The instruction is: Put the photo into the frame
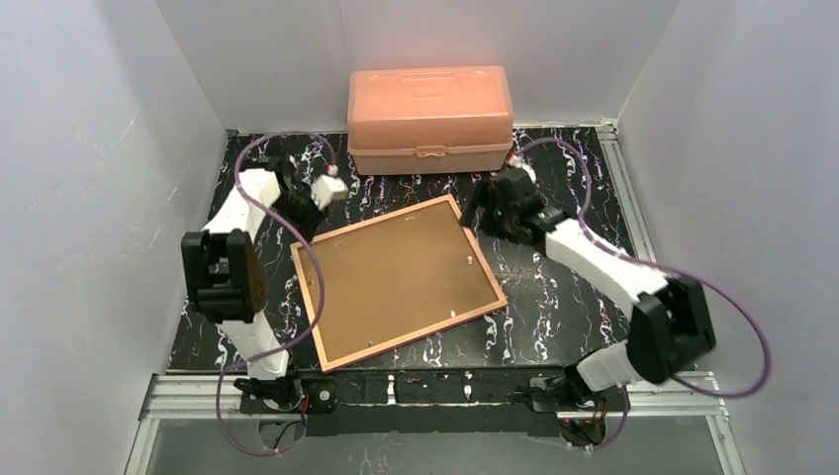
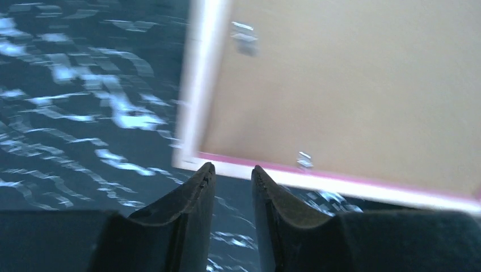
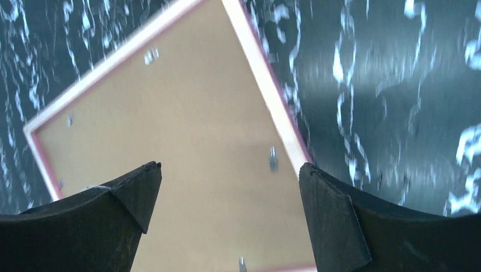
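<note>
Plain white walls [image 1: 89, 148] close in the cell on three sides. Between them lies a black table [image 1: 554, 287] veined with white like marble.

The frame [image 1: 419, 334] lies flat in the middle of the table, back side up and turned a little askew. Its thin pink-edged border surrounds a brown backing board [image 1: 396, 282], which sits inside the border. Small metal clips [image 3: 273, 158] are spaced along the board's margins.

At the far edge of the table, against the back wall, stands a salmon-pink plastic box [image 1: 430, 119]. Its lid is down, so its contents are hidden.

The right gripper [image 3: 230, 167] hangs over the frame's far right corner with its fingers spread wide and nothing between them.

The left gripper [image 2: 231, 170] is at the frame's far left corner, its tips just short of the pink border. Its fingers stand a narrow gap apart and pinch nothing. They do not touch the table.
</note>
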{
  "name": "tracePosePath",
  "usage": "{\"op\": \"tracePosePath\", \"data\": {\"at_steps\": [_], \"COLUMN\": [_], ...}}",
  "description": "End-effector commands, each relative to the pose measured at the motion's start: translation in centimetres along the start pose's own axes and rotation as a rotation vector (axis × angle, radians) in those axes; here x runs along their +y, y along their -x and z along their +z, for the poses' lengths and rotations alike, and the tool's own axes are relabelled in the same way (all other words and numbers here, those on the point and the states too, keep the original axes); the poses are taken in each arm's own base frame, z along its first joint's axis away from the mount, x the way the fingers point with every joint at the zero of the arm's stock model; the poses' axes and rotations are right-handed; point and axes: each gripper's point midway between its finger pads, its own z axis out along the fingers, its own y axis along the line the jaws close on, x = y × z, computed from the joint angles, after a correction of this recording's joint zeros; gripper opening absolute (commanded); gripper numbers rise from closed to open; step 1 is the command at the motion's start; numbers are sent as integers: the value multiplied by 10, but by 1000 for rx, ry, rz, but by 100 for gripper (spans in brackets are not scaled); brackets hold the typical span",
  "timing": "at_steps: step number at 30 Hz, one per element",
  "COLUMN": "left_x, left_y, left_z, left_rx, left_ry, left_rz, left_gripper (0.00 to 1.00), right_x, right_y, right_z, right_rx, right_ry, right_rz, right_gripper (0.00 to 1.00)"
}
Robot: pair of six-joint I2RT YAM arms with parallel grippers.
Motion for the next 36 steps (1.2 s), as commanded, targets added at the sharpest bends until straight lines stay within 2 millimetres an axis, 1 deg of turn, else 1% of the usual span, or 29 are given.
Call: {"op": "tracePosePath", "data": {"at_steps": [1,3,5,7,9,11,13,16,18,20,22,24,28,30,34,36], "left_x": [90,120,145,156,158,154,147,128,111,92,69,53,25,9,-22,-33], "left_y": [12,12,9,8,9,7,2,1,-1,-4,-13,-24,-39,-41,-43,-44], "left_z": [-3,1,11,19,28,36,45,53,58,61,66,70,72,70,68,69], "left_rx": [-100,-102,-93,-84,-80,-70,-58,-71,-72,-66,-39,-13,14,8,1,6], "left_ry": [199,271,332,349,327,300,271,203,148,85,20,-4,-49,-82,-154,-166], "left_rz": [-344,-403,-436,-463,-482,-498,-502,-481,-462,-450,-416,-384,-357,-347,-324,-309], "left_gripper": [29,28,27,26,25,23,22,20,18,17,16,14,12,12,12,12], "right_x": [-19,-21,-18,-21,-23,-22,-23,-20,-16,-10,-7,-4,-7,-10,-17,-18], "right_y": [-79,-105,-139,-161,-180,-191,-199,-210,-209,-204,-198,-185,-153,-139,-121,-112], "right_z": [-33,-48,-66,-79,-89,-94,-92,-83,-74,-65,-57,-52,-44,-40,-33,-28], "right_rx": [203,265,359,431,488,512,526,551,540,516,503,473,404,381,355,340], "right_ry": [25,44,88,101,120,152,171,200,222,247,264,266,244,235,223,222], "right_rz": [131,157,170,185,216,250,272,287,288,285,296,290,268,266,264,264], "right_gripper": [99,99,99,99,99,99,99,99,99,99,99,99,99,99,99,99]}}
